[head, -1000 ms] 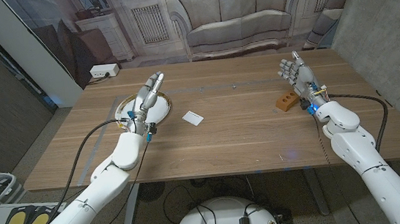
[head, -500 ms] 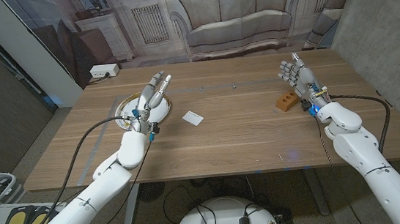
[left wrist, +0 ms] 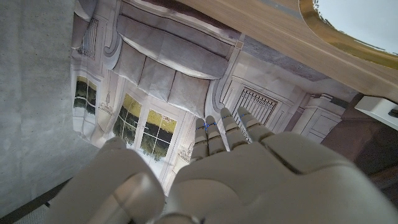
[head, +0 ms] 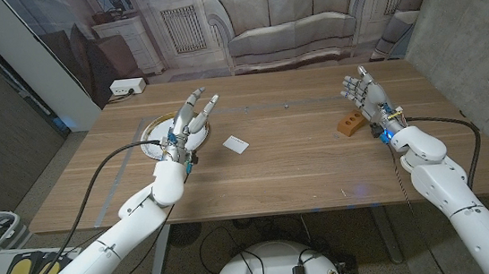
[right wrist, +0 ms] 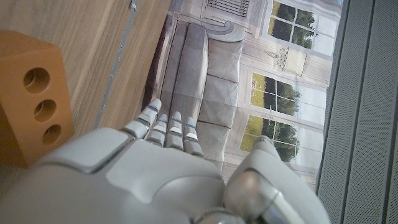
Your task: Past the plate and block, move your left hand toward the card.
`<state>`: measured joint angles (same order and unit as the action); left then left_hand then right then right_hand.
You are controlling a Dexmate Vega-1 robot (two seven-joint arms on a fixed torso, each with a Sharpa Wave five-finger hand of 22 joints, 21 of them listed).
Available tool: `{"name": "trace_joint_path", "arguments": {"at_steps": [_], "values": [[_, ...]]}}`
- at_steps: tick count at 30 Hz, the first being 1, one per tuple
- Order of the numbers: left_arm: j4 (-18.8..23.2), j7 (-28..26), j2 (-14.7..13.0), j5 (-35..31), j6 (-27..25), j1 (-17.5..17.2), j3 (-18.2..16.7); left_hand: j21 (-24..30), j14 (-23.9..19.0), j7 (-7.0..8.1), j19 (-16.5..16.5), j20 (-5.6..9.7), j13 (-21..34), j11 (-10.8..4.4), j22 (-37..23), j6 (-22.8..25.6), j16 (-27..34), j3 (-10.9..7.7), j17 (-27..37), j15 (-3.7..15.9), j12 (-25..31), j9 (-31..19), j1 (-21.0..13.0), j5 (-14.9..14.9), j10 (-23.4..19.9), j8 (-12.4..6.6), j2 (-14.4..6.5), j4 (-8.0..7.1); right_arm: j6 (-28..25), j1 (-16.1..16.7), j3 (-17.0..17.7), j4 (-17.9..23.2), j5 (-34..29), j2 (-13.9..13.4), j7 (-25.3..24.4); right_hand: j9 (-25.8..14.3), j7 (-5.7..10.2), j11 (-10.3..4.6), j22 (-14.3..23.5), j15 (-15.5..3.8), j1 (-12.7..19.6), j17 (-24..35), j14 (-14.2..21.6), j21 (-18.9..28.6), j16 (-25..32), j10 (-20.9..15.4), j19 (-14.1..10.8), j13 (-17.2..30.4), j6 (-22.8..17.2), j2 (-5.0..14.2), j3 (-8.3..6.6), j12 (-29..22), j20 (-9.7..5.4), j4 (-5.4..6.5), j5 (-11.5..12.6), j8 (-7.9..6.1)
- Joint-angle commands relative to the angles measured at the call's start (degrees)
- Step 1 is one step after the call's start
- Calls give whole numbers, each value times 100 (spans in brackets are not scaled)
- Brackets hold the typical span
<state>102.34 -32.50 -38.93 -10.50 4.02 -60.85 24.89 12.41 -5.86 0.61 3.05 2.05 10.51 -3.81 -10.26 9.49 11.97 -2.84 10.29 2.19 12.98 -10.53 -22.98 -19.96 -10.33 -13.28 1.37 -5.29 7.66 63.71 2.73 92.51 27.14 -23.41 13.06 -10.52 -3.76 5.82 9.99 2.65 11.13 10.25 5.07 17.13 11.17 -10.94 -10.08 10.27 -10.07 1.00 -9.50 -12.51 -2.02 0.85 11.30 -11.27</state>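
on my head view, going from the left of the frame, my left hand (head: pixel 188 124) sits left of centre over the wooden surface (head: pixel 301 167), its fingers (head: pixel 207 105) released, spread and reaching toward the upper right with nothing in them. it covers part of the plate (head: pixel 159 132), a white dish with a gold rim lying just to the hand's left. on the left wrist view i see the palm of the same hand (left wrist: pixel 249 180) with the fingers (left wrist: pixel 225 127) straight out, and a curve of the plate's rim (left wrist: pixel 339 40) in the upper right of that frame.

just right of the left hand, near the middle of the head frame, the card (head: pixel 236 144) lies flat on the surface, small and white, apart from the fingertips.

further right, the block (head: pixel 349 125) rests on the surface, an orange-brown piece. the right wrist view shows the block (right wrist: pixel 31 112) at the left of its frame with round holes in one face. my right hand (head: pixel 367 98) stands just right of the block, palm upright, fingers released and slightly curled, holding nothing.
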Motion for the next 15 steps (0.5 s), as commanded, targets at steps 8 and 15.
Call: {"name": "trace_joint_path", "arguments": {"at_steps": [8,15], "values": [[46,-357,-35,-647,-544,128,349,33,-116,20,82,340,24,-21,-31,86,-23,-15,17,187,23,-20,-96,-58,-98,-6,-18,34,28,94,81,48,-6,-49,-11,-19,20,34,28,23,-54,21,42,-32,-37,-67,-40,28,-66,-9,28,-5,-123,0,34,-16],[45,-370,-30,-795,-625,223,478,38,-153,34,108,338,25,-37,-32,139,-21,-17,18,192,25,-20,-125,-71,-142,-13,-34,44,47,101,96,57,-4,-49,-4,-19,32,34,29,25,-60,21,43,-46,-38,-74,-42,28,-74,-10,34,-4,-123,-1,35,-16]]}}
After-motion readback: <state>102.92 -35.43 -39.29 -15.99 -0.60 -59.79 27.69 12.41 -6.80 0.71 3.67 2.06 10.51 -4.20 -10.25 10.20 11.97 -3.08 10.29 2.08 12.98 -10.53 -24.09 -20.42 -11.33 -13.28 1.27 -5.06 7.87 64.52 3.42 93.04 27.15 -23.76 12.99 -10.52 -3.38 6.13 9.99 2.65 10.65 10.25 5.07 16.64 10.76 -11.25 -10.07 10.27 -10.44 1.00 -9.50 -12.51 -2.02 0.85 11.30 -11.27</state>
